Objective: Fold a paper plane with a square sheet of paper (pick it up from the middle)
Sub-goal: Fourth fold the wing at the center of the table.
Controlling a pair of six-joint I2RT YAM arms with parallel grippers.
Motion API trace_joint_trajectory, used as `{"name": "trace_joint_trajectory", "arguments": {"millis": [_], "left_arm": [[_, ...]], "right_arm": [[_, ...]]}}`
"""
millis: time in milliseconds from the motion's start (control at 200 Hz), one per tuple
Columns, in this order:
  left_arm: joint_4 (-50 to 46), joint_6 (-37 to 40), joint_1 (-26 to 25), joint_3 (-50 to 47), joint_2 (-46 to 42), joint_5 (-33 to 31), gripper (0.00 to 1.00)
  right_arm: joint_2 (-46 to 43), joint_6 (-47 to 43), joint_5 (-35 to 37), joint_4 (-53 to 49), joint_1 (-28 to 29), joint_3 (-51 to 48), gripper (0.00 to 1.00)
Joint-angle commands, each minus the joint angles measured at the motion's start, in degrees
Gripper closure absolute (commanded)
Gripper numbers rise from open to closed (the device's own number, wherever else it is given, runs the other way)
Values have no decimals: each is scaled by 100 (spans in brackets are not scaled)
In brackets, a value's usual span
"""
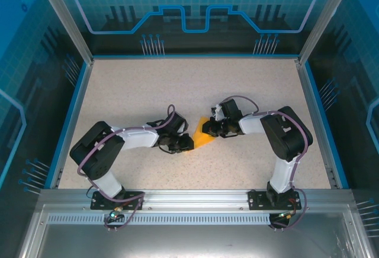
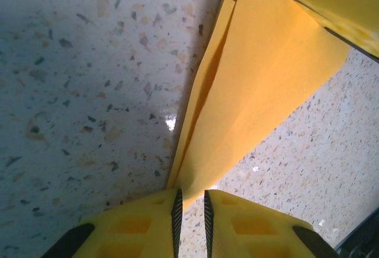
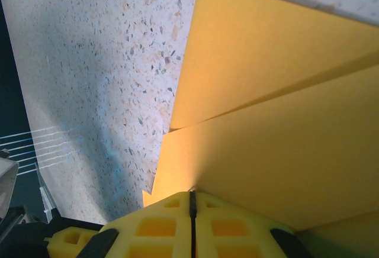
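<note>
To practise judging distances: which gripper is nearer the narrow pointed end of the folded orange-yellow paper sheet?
Left. The left gripper has the point of the orange-yellow paper sheet at its fingertips; the right gripper is shut on its wide end.

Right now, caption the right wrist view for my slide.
Right gripper shut on the folded paper, above the table.

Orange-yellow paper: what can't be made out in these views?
- Top external: left gripper and right gripper cover parts of the orange-yellow folded paper sheet; creases too small to read.
- Left wrist: sheet's far end cut off by the top edge; whether the fingers pinch its tip is unclear.
- Right wrist: sheet runs off the right edge.
</note>
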Motion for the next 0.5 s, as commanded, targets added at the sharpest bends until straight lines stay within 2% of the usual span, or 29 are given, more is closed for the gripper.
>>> {"name": "trace_joint_trajectory", "arguments": {"millis": [0, 495], "left_arm": [[-180, 24, 30, -89, -288, 330, 79], [-389, 59, 31, -121, 277, -50, 80]], "right_arm": [[500, -211, 630, -698, 19, -226, 92], [526, -203, 616, -712, 19, -232, 93]]}}
